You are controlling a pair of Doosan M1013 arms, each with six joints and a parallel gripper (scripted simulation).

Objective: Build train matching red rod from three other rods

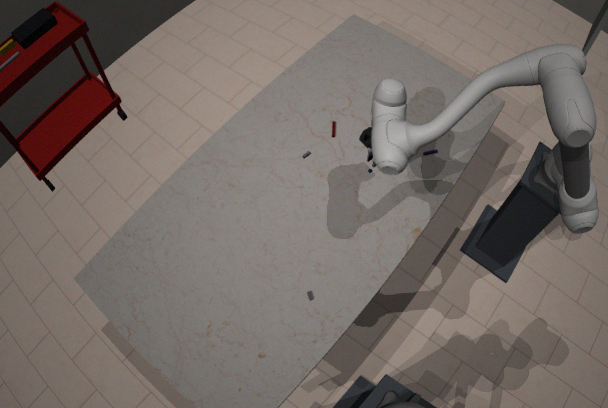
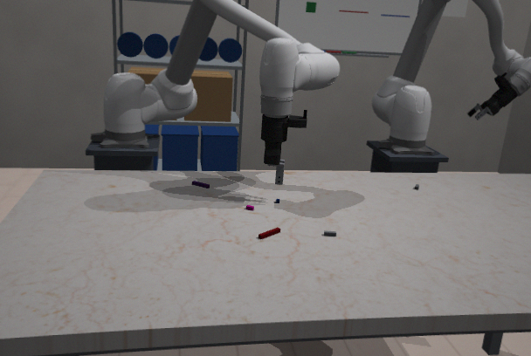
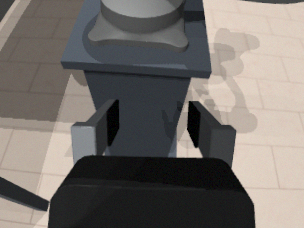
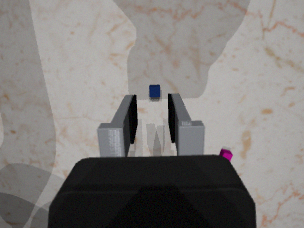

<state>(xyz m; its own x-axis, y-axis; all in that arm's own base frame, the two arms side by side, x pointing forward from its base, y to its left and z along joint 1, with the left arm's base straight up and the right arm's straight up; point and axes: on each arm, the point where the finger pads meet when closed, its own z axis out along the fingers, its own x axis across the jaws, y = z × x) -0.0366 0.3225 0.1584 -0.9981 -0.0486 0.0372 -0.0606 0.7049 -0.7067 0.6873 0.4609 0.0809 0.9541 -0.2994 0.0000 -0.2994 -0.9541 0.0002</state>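
- At the far left of the table (image 1: 225, 232) (image 2: 175, 281) (image 4: 75, 100), the purple rod (image 1: 430, 152) (image 2: 201, 184) lies flat.
- Next, the magenta rod (image 2: 250, 208) (image 4: 226, 154).
- Nearer, the red rod (image 1: 334, 129) (image 2: 269, 233) lies apart.
- Mid-table, the blue rod (image 1: 370, 170) (image 2: 278, 201) (image 4: 154, 91); near it, the right gripper (image 1: 371, 158) (image 2: 279, 182) (image 4: 152, 108) points down, fingers partway apart, empty.
- Near right, a grey rod (image 1: 306, 154) (image 2: 330, 233).
- Far right, another grey rod (image 1: 310, 295) (image 2: 417, 187).
- Rightmost, the left gripper (image 2: 476, 112) (image 3: 153, 114), fingers wide, empty.
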